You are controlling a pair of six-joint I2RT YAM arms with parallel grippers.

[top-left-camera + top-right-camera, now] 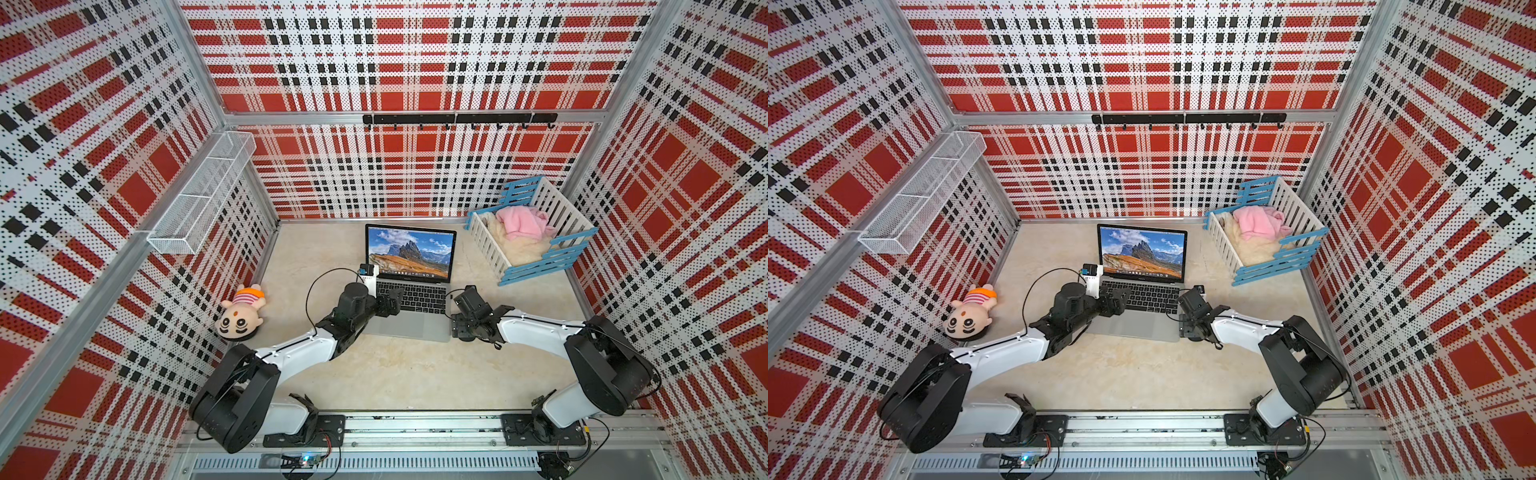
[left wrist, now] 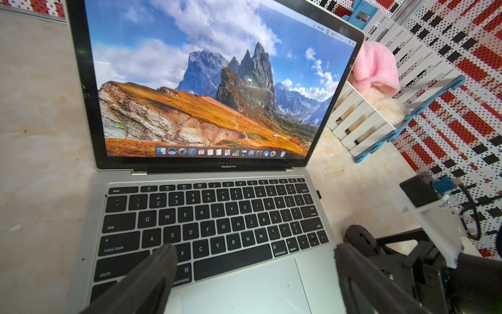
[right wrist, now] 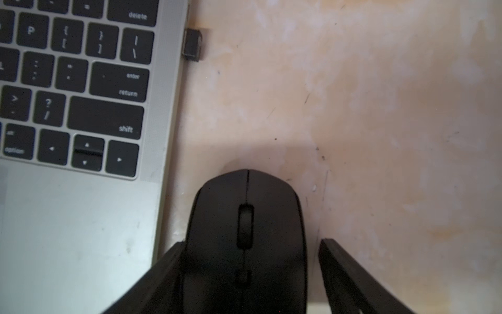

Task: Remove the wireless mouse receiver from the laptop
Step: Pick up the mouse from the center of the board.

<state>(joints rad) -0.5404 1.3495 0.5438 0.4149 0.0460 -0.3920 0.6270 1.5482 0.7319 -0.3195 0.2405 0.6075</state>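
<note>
The laptop (image 1: 409, 326) stands open mid-table, a mountain picture on its screen. The wireless mouse receiver (image 3: 193, 44), a tiny black nub, sticks out of the laptop's right edge beside the backslash key; it also shows in the left wrist view (image 2: 319, 194). My right gripper (image 3: 252, 243) is open astride a black mouse (image 3: 245, 231) lying just right of the laptop (image 3: 81, 231). One finger touches the mouse's laptop side; the other stands clear of it. The receiver lies ahead of the mouse, untouched. My left gripper (image 2: 254, 252) hangs open over the keyboard's lower rows (image 1: 392, 301), holding nothing.
A white and blue slatted crib (image 1: 532, 232) with a pink cloth (image 1: 523, 222) stands at the back right. A plush doll (image 1: 239, 316) lies at the left wall. A wire basket (image 1: 203, 195) hangs on the left wall, a black hook rail (image 1: 457, 119) on the back wall.
</note>
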